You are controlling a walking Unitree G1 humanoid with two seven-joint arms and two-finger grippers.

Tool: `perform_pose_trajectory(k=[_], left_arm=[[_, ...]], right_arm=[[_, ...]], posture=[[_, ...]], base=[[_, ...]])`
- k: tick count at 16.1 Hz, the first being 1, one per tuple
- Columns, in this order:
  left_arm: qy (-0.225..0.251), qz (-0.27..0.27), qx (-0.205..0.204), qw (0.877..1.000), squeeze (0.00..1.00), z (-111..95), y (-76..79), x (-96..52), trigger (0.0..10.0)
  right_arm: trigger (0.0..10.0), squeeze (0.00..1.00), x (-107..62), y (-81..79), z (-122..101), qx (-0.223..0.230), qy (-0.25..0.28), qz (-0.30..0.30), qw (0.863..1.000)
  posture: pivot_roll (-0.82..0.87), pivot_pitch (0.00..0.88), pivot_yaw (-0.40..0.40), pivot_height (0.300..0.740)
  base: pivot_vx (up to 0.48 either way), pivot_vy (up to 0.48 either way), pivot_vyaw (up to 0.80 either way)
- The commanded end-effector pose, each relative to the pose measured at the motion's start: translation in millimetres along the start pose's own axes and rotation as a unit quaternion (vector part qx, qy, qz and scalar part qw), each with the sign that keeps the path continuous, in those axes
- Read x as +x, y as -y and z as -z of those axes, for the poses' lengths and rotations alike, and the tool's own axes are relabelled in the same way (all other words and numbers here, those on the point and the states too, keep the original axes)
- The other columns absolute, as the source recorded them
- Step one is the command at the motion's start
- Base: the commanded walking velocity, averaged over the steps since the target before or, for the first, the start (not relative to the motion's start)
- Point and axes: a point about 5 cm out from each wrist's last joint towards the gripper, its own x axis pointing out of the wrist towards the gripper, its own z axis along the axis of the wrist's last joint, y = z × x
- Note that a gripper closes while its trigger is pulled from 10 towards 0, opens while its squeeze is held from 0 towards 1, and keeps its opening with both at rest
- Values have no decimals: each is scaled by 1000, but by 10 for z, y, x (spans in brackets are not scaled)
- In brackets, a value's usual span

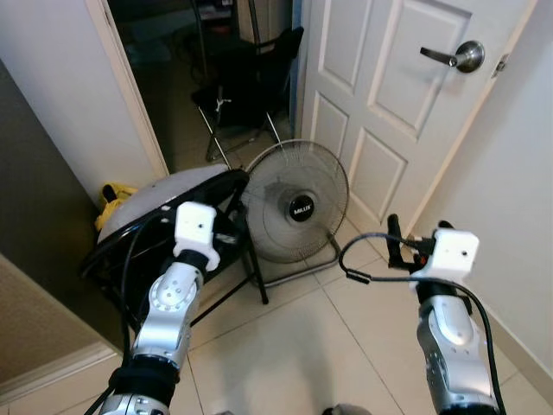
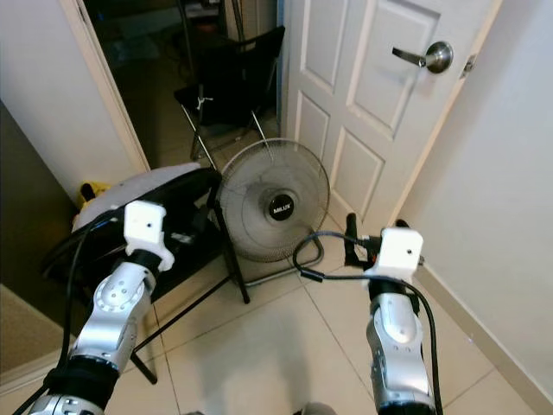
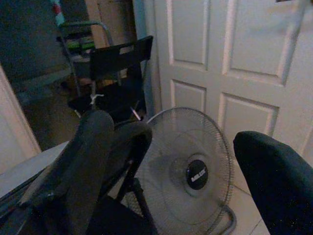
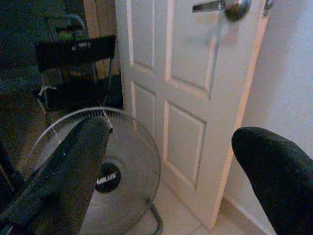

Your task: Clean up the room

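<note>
A round floor fan (image 1: 298,212) on a wire stand rests on the tiled floor before me, in front of a white panelled door (image 1: 389,112). To its left leans a round black-and-grey folding seat (image 1: 164,203) on black legs. My left gripper (image 3: 171,129) is raised over that seat's rim, and its fingers stand wide apart, holding nothing. On the other side, my right gripper (image 1: 406,242) hovers just right of the fan, close to the door. It is open and empty too.
A black folding chair (image 1: 251,82) stands in the dark doorway beyond the fan. Something yellow (image 1: 112,197) lies on the floor by the left doorframe. The door has a lever handle (image 1: 454,56). A wall runs along my right, with bare tiles (image 1: 294,346) at my feet.
</note>
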Motion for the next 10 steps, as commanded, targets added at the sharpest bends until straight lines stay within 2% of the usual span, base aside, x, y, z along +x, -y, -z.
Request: perform_pose_trajectory(k=[1,4,5,6,10], left_arm=[[1,15,7,1000,0,0,14,5,10000],[-14,22,-9,1000,0,60,45,-11,10000],[-15,10,-15,1000,0,64,16,-6,10000],[-25,1,-19,1000,0,87,-15,2,10000],[-30,7,-10,999,0,110,26,-8,10000]], right_arm=[[10000,0,-4,46,58,12,-22,15,1000],[10000,0,-2,85,73,17,-33,21,999],[10000,0,-8,76,64,6,-31,16,999],[10000,0,-16,76,69,-1,-33,12,999],[10000,0,-43,113,112,0,-46,17,999]], posture=[[-196,0,67,740],[-204,0,71,740],[-205,0,71,740],[-206,0,71,740],[-210,0,70,740]], base=[[0,-480,0],[0,-480,0],[0,0,0],[0,0,800],[0,0,783]])
